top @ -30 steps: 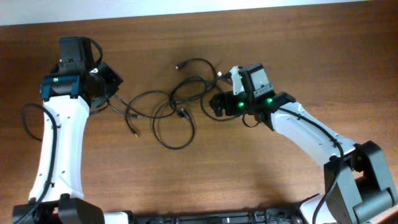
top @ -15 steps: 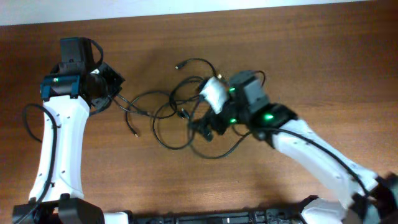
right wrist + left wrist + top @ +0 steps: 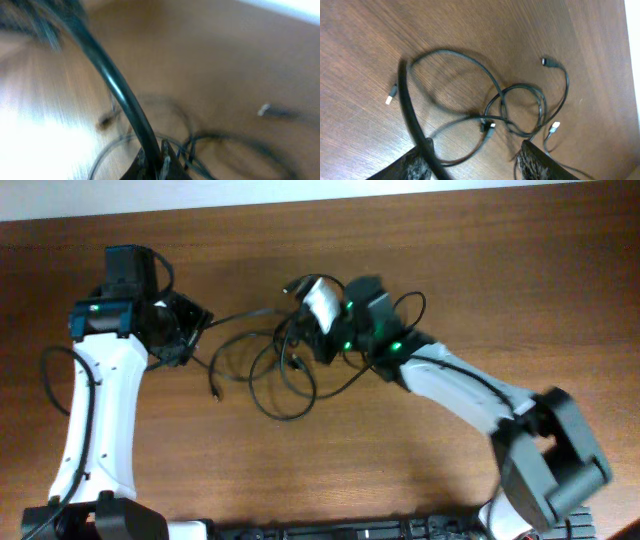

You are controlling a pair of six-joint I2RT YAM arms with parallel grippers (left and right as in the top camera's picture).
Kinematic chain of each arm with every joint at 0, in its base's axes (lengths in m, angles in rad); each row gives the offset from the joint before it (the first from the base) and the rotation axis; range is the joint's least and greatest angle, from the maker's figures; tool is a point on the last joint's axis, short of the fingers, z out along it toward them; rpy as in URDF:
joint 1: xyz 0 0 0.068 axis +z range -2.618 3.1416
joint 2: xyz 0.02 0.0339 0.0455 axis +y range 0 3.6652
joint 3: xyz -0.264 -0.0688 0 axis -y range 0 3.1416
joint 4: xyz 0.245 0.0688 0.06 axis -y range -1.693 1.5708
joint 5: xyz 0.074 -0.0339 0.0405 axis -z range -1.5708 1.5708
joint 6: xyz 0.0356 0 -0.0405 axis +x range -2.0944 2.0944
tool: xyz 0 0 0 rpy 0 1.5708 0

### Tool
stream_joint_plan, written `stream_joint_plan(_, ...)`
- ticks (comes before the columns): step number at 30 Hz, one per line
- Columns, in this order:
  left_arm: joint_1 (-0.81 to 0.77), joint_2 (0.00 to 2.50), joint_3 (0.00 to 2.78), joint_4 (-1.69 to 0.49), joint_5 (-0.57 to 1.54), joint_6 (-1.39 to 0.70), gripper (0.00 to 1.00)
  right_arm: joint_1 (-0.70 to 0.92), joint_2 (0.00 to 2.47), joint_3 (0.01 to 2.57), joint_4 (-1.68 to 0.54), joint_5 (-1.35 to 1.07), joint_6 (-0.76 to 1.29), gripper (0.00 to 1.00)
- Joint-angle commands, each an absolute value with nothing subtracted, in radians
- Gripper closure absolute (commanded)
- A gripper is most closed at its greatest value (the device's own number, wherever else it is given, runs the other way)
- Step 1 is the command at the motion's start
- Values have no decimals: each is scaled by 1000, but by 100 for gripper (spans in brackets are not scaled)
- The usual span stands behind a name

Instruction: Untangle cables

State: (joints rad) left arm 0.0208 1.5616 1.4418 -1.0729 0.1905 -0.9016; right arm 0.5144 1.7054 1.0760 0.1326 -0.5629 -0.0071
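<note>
Several thin black cables (image 3: 282, 388) lie tangled in loops on the wooden table, between the two arms. In the left wrist view the tangle (image 3: 512, 107) shows small plug ends. My left gripper (image 3: 192, 332) stands at the tangle's left end, jaws open (image 3: 475, 167). One black cable (image 3: 412, 120) runs past its left finger (image 3: 412, 167). My right gripper (image 3: 316, 342) hangs over the tangle's upper right part. The blurred right wrist view shows it (image 3: 157, 164) shut on a black cable (image 3: 117, 90) that rises from its fingertips.
The table's far edge meets a white wall (image 3: 300, 190) at the back. The right arm's forearm (image 3: 450, 385) stretches across the table from the front right. The left arm's own wire (image 3: 44, 375) loops out at the left. Both arm bases sit at the front edge.
My right gripper has swung left over the tangle and shut on a cable, dragging loops along. My left gripper has opened, and the cable lies loose by its finger.
</note>
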Motion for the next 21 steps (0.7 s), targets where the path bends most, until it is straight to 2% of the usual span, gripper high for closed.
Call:
stream_joint_plan(1, -108, 1564, 1392, -1040, 159, -831, 50, 504, 1606, 1220, -1, -587, 70, 96)
stream_joint_plan(3, -192, 1584, 1347, -995, 156, -813, 48, 464, 1605, 1298, -106, -565, 235, 96)
stream_joint_plan(5, -288, 1624, 1277, -842, 160, -813, 36, 451, 1605, 1311, -107, -566, 245, 96)
stream_joint_plan(10, -427, 1860, 1242, -589, 125, -813, 28, 429, 1605, 1362, -112, -573, 245, 96)
stream_joint_plan(12, -429, 1987, 1242, -517, 114, -813, 28, 426, 1605, 1367, -131, -564, 198, 96)
stream_joint_plan(13, -429, 2079, 1242, -513, 112, -813, 38, 397, 1602, 1415, -136, -507, 135, 96)
stream_joint_plan(14, -429, 2105, 1242, -502, 131, -813, 44, 379, 1602, 1448, -144, -460, 124, 96)
stream_joint_plan(18, -416, 2115, 1242, -490, 157, -813, 40, 234, 1602, 1708, -206, -75, -111, 96)
stream_joint_plan(21, -416, 2115, 1242, -490, 157, -813, 42, 66, 1605, 1750, -205, 130, -231, 96)
